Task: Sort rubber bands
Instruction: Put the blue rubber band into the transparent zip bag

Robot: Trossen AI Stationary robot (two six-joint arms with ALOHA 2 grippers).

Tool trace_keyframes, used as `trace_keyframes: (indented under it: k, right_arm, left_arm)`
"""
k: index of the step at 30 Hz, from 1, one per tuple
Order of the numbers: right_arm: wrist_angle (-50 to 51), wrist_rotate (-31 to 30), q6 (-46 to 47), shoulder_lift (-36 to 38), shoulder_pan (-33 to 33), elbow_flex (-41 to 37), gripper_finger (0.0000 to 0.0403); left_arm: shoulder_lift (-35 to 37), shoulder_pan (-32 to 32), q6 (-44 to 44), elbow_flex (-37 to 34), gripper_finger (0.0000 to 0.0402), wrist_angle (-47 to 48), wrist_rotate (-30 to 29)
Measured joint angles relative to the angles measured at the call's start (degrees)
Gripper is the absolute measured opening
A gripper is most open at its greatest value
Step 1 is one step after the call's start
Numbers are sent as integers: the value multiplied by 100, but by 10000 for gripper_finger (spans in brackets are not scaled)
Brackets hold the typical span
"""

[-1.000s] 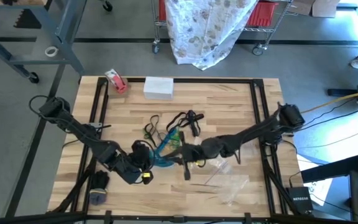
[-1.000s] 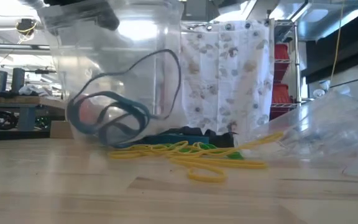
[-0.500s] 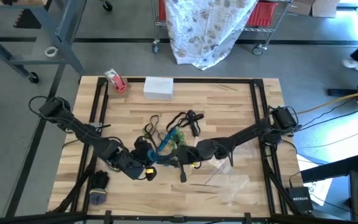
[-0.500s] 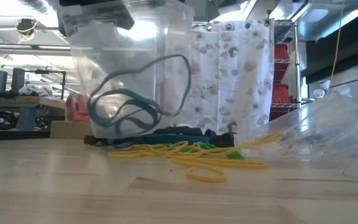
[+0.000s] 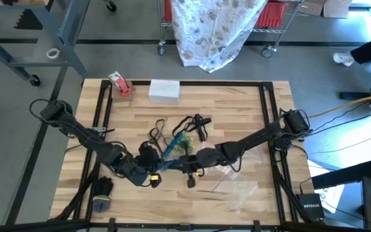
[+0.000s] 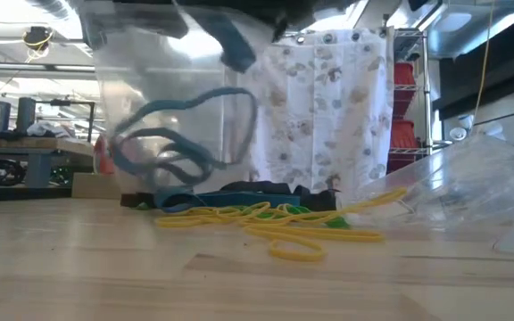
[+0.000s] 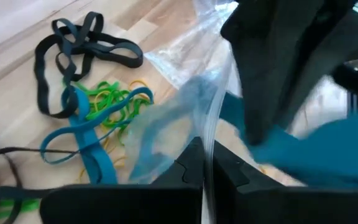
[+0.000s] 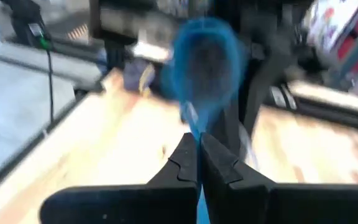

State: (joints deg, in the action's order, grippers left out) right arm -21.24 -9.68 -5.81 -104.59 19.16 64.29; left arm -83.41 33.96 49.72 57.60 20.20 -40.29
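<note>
**Both grippers met at a clear bag over the band pile**

High view placed the left gripper [image 5: 152,177] and right gripper [image 5: 187,169] close together at the table's middle. Left fingers [image 7: 194,163] were clenched on the clear bag [image 6: 163,116] edge; right fingers [image 8: 191,158] pinched a blue rubber band [image 8: 205,62]. Blue bands hung inside the bag. Remaining rubber bands [image 5: 176,135] lay heaped on the wooden table [image 5: 237,103].

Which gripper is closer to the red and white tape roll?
The left gripper. It sits on the tape roll's side of the table, toward the front edge. The right gripper is farther across, past the rubber bands.
</note>
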Motion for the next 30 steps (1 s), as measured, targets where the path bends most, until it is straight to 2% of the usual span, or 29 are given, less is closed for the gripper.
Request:
trace_keyframes:
  k: [4,7,12,19,22,26,30]
  right_arm:
    - [675,-290,171,110,0,-9,1]
    - [904,-513,297,122,0,-9,1]
    - [1035,-543,822,122,-7,-7,1]
    - [1128,-465,1290,122,-7,-4,1]
    - [1164,-559,1306,122,-7,-4,1]
    - [1073,-1127,1418,122,-7,0,1]
    - [1063,-1475,1595,122,-7,193,1]
  left_arm:
    - [207,64,206,0,0,177,-5]
    - [293,91,214,0,0,138,-14]
    - [319,83,243,0,0,158,-76]
    - [319,33,497,0,0,138,-1035]
    - [316,-19,452,0,0,69,-1000]
    - [316,-27,262,0,0,-65,-673]
    - [316,-9,281,0,0,-79,-645]
